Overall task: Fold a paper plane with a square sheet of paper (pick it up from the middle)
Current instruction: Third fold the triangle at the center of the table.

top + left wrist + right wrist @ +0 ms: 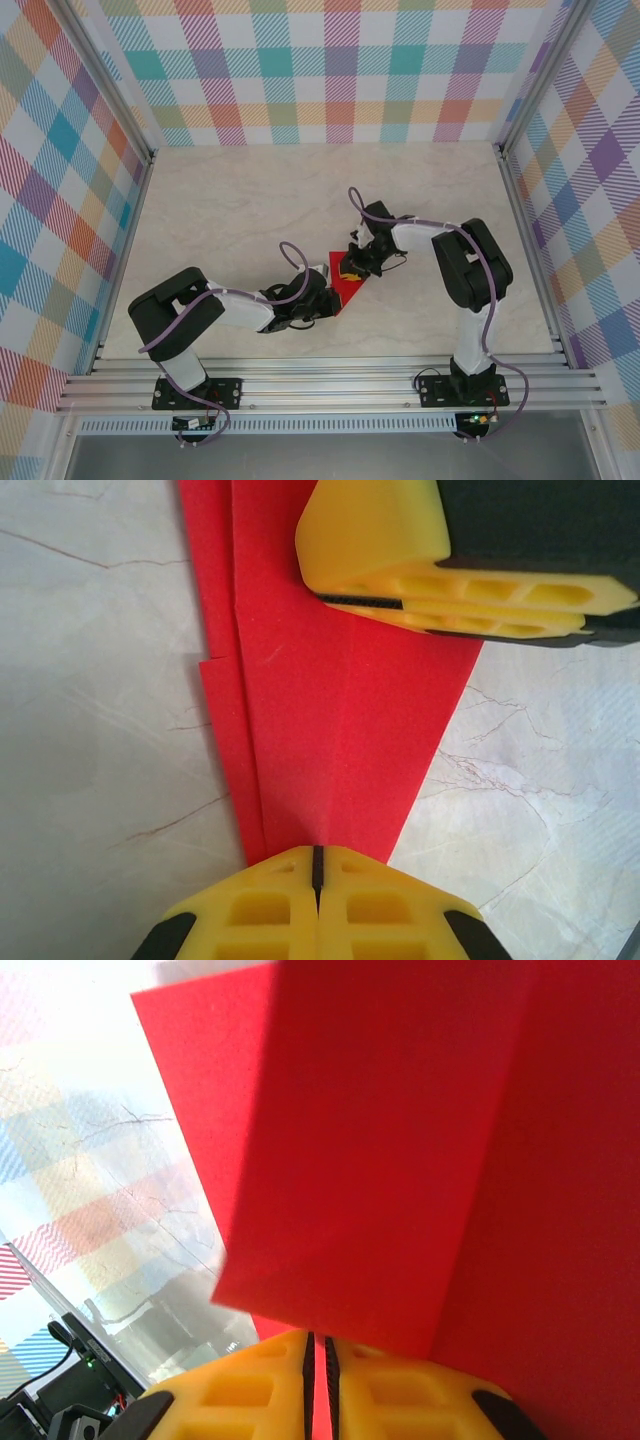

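Note:
The red paper plane [349,289] lies mid-table as a folded, layered wedge. In the left wrist view the plane [330,710] narrows toward my left gripper [317,855], with a centre crease and stepped layers along its left edge. That gripper [321,298] is shut, its tips pinching the narrow end between the pads. My right gripper [355,263] is part open on the wide far end; its yellow fingers [400,540] sit at the top of the left wrist view. Between the pads of the right gripper [322,1342] a red strip shows, and a raised flap [400,1140] stands above.
The marble tabletop [250,210] extends on every side of the paper. Plaid walls [330,70] and aluminium rails [320,385] enclose it. Both arms' purple cables [295,262] loop close above the paper.

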`<control>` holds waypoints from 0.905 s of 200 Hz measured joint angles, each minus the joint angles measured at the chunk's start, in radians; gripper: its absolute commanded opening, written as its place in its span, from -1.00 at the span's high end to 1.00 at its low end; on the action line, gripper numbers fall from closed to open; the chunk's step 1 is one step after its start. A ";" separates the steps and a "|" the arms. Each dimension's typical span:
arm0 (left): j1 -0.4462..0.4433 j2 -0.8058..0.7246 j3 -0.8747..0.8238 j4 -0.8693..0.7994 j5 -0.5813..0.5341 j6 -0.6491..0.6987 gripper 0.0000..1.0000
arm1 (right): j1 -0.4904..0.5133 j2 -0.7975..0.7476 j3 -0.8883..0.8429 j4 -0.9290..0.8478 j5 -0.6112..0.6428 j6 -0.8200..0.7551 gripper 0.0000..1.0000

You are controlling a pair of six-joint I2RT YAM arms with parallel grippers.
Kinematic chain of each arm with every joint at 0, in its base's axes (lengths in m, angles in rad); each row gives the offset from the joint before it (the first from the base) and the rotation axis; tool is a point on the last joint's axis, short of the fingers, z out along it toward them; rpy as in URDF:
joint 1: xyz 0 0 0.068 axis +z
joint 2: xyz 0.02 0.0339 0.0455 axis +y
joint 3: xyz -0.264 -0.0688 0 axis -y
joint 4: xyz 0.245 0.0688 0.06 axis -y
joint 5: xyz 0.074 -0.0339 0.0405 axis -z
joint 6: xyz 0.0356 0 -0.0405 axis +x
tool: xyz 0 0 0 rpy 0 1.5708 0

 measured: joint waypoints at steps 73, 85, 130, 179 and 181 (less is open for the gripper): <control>0.000 0.000 -0.008 0.010 0.000 0.000 0.99 | -0.050 0.052 0.082 -0.011 0.014 -0.014 0.70; 0.000 0.000 -0.009 0.011 0.000 0.000 0.99 | -0.055 0.060 0.090 -0.016 0.007 -0.014 0.70; 0.000 0.000 -0.011 0.012 0.000 0.000 0.99 | -0.070 0.082 0.117 -0.037 -0.023 -0.015 0.70; 0.000 0.000 -0.013 0.014 0.000 0.000 0.99 | -0.106 0.109 0.151 -0.028 -0.040 -0.019 0.69; 0.000 0.000 -0.013 0.014 0.000 0.000 0.99 | -0.108 0.110 0.153 -0.027 -0.042 -0.019 0.69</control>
